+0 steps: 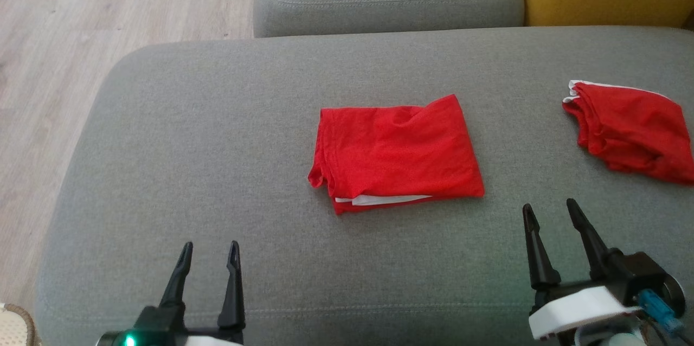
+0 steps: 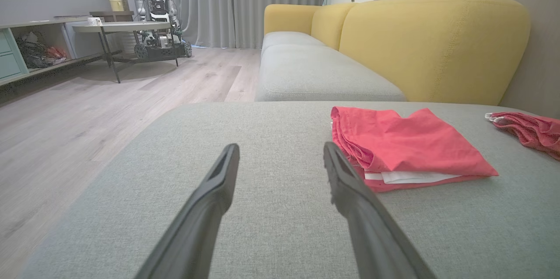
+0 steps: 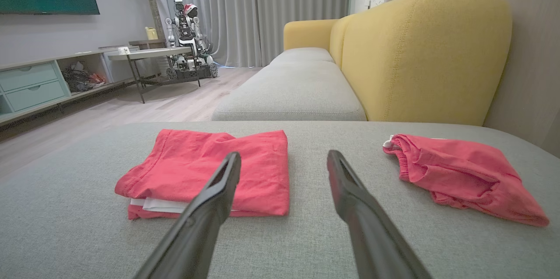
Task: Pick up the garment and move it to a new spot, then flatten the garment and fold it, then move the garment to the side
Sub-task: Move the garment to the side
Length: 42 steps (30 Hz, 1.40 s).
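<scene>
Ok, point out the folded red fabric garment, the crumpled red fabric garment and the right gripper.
folded red fabric garment [image 1: 398,153]: head view, middle of top layer.
crumpled red fabric garment [image 1: 631,132]: head view, centre of cloth.
right gripper [image 1: 549,206]: head view, midway between fingertips.

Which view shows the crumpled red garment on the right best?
Right wrist view: the crumpled red garment lies whole and unobstructed. Head view crops it at the frame edge; left wrist view catches just one end.

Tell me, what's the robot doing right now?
Left claw, right claw open, empty. Garment folded, centred on cushion. Second garment at right, apart. Nothing in the way.
</scene>
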### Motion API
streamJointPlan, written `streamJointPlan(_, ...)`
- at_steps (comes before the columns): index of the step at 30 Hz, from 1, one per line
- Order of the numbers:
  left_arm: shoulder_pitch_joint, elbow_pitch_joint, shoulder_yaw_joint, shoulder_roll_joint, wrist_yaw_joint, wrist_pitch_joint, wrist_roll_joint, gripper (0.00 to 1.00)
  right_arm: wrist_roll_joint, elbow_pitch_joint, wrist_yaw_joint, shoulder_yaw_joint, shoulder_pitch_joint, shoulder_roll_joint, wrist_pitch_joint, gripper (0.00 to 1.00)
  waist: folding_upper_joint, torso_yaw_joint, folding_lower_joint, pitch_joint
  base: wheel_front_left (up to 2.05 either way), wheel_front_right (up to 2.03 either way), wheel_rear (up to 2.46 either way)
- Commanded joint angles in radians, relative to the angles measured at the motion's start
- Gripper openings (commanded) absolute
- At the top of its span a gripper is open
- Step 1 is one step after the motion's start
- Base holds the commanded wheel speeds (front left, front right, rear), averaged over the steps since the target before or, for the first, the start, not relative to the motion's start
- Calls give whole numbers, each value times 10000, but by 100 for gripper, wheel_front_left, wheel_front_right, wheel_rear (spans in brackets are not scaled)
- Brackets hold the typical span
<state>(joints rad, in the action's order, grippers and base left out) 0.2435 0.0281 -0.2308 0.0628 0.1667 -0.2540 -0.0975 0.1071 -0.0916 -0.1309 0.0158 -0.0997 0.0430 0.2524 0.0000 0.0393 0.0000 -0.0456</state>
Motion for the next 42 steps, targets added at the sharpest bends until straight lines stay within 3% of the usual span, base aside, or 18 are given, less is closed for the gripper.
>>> streamJointPlan(1, -261, 279, 415, -96, -13, -78, 92, 100, 33, 368, 2, -279, 142, 74, 93, 100, 0, -1, 0, -7, 0, 0, 0)
streamJointPlan(22, -262, 114, 478, -123, 67, -78, 264, 100, 351, -212, 2, -645, 722, 72, 93, 100, 0, 66, 0, 48, 0, 0, 0)
streamJointPlan(28, -440, 58, 196, -124, 158, -78, 155, 100, 338, -1634, 2, -701, 2157, 87, 93, 100, 0, 416, 0, 231, 0, 0, 0)
streamJointPlan(34, -669, -50, -149, -125, 153, -78, 48, 100, 344, -3664, 2, -281, 3819, 504, 56, 100, 0, 1041, 0, 677, 0, 0, 0)
streamJointPlan(42, -1233, -159, -463, -125, 28, -78, 73, 100, 883, -6553, 2, -273, 5917, 1256, -1158, 100, 0, 1737, 0, 1418, 0, 0, 0)
